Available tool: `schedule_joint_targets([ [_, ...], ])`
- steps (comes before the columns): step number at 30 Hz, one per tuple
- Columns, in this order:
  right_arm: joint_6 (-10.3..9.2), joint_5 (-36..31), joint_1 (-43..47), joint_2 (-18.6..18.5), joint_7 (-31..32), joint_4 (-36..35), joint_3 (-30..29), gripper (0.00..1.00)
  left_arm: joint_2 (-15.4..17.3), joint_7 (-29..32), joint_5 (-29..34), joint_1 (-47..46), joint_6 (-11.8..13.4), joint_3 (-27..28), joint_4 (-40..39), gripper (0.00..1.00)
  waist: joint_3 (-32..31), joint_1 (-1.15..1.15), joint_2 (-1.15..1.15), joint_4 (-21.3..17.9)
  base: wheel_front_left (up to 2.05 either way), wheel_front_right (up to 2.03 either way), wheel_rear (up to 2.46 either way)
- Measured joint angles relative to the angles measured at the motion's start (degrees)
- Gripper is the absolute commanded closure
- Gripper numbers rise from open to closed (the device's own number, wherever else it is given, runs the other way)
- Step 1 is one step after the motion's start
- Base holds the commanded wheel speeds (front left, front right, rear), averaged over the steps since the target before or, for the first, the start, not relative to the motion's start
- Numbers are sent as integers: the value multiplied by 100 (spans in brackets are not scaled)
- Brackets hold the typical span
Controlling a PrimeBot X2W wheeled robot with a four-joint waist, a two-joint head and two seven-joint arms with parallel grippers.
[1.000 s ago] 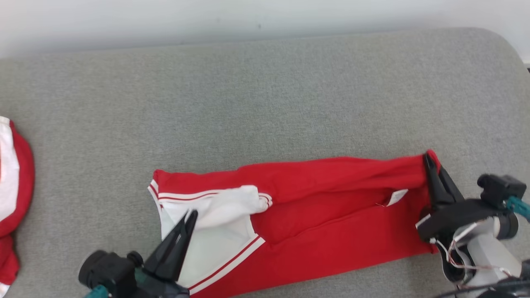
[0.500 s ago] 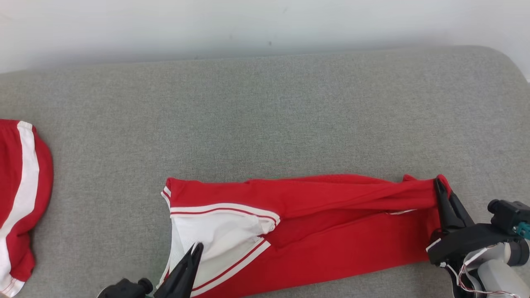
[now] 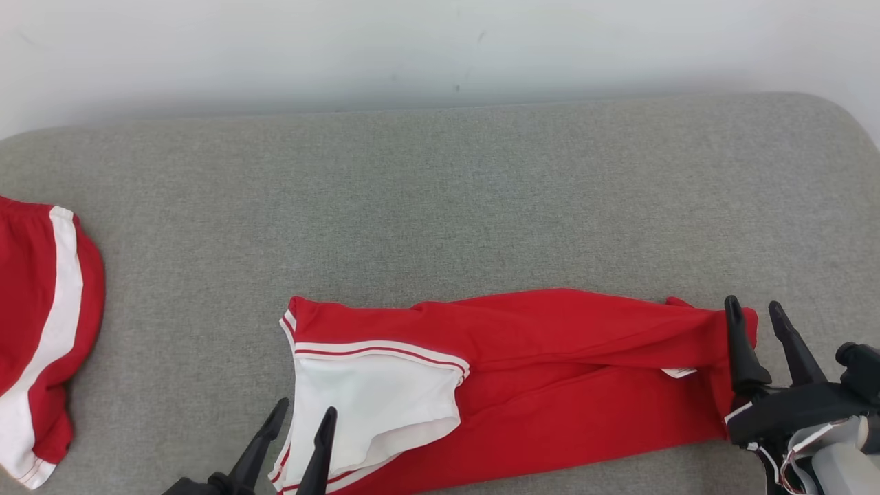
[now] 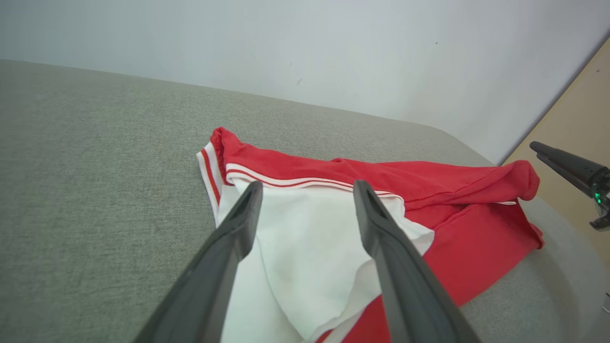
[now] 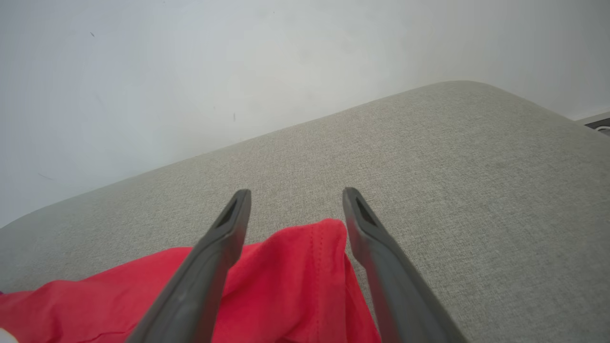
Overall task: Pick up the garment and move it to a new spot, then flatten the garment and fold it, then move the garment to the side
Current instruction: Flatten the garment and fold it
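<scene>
Lower frame: left gripper (image 3: 306, 410) and right gripper (image 3: 752, 304) gape empty at opposite ends of the red-and-white fabric garment (image 3: 550, 344), seemingly laid out for flattening

The grey fabric-covered tabletop (image 3: 440, 179) carries two items. A red-and-white garment (image 3: 550, 385) lies stretched along its near edge. A second red-and-white cloth (image 3: 41, 330) lies at its left edge, well apart.
</scene>
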Motion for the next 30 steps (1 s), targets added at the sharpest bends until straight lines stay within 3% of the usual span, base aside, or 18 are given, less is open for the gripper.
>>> schedule_joint_targets([
  [10,0,-156,25,57,0,294,-152,0,-315,0,422,211,-38,681,-294,0,-111,0,0,121,0,0,0],
  [30,0,-42,-521,312,1139,2040,-54,0,-519,0,571,322,-80,849,-379,0,-194,1,1,309,0,0,0],
])
